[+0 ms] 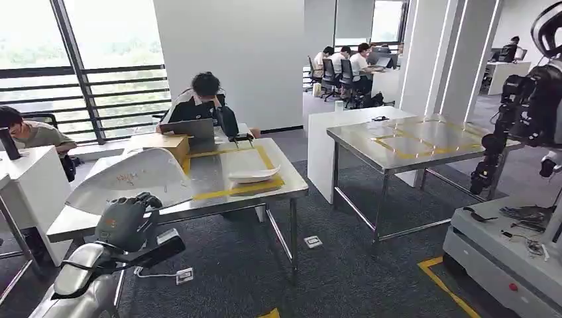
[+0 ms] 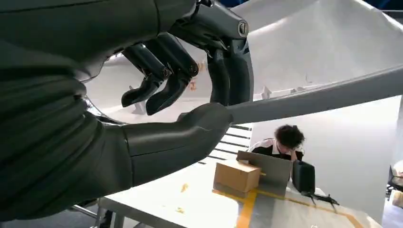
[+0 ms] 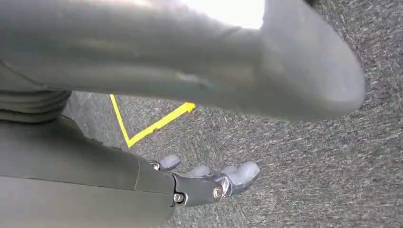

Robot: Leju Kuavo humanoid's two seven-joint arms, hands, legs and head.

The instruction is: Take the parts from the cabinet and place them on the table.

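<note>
A large white curved panel (image 1: 132, 173) lies over the left end of the steel table (image 1: 291, 189). My left hand (image 1: 127, 222) grips its near edge. In the left wrist view the thumb (image 2: 190, 128) presses under the panel's rim (image 2: 328, 92) and the dark fingers (image 2: 166, 80) curl over its top. A second, smaller white curved part (image 1: 253, 173) lies inside a yellow tape rectangle on the same table. My right hand (image 3: 199, 185) hangs over grey carpet with its fingers stretched out and nothing in it.
A seated person (image 1: 202, 99) leans over a laptop (image 1: 189, 127) at the table's far side, beside a cardboard box (image 1: 162, 142). A second steel table (image 1: 411, 142) with yellow tape stands to the right. Another robot (image 1: 530, 99) and a low grey platform (image 1: 510, 255) are at far right.
</note>
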